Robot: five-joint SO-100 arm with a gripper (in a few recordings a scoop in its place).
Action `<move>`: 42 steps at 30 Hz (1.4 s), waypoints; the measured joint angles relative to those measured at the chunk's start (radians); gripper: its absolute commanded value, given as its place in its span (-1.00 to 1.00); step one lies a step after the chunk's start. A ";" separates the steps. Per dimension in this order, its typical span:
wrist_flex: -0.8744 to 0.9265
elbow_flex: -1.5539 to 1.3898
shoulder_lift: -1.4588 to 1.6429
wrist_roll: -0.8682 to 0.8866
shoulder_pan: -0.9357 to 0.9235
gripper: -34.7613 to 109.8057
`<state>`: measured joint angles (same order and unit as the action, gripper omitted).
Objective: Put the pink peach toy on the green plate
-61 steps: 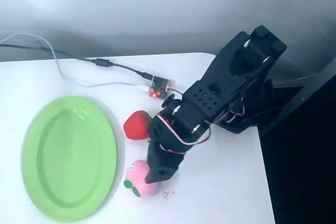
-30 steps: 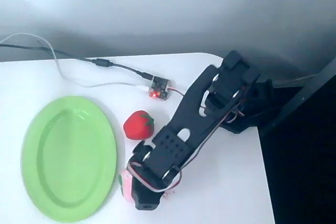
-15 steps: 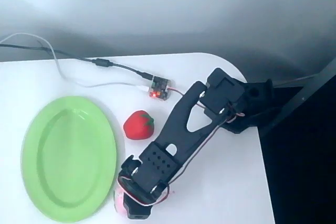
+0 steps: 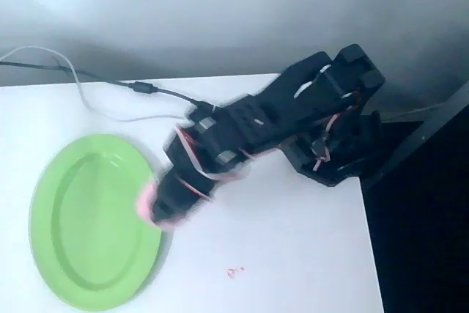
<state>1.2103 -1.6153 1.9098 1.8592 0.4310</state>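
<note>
In the overhead view the gripper (image 4: 163,207) hangs motion-blurred at the right rim of the green plate (image 4: 88,218), apparently clamped on the peach (image 4: 146,199), which shows as a pink sliver at its tip. The plate's open middle lies just left of the peach, long axis running up the picture. White table (image 4: 293,254) surrounds it, leaving ample room.

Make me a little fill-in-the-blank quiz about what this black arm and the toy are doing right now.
1. The end effector carries a soft toy coloured ____.
2. It hangs over the right-hand rim of the ____ plate in the overhead view.
3. The tabletop under everything is ____.
4. The cable lies on the table ____ the plate in the picture.

Missing words: pink; green; white; above
</note>
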 measured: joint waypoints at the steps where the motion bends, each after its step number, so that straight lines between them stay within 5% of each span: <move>1: -0.025 0.006 -0.029 -0.025 -0.034 -0.52; 14: -0.106 0.603 -0.836 -0.239 -0.132 -0.52; 17: -0.106 0.623 -0.870 -0.249 -0.118 -0.50; 20: -0.106 0.623 -0.871 -0.242 -0.121 -0.13; 24: -0.106 0.630 -0.873 -0.183 -0.120 0.10; 42: -0.140 0.641 -0.824 -0.184 -0.117 0.33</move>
<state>1.0707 -0.9741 1.0861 1.6751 0.3145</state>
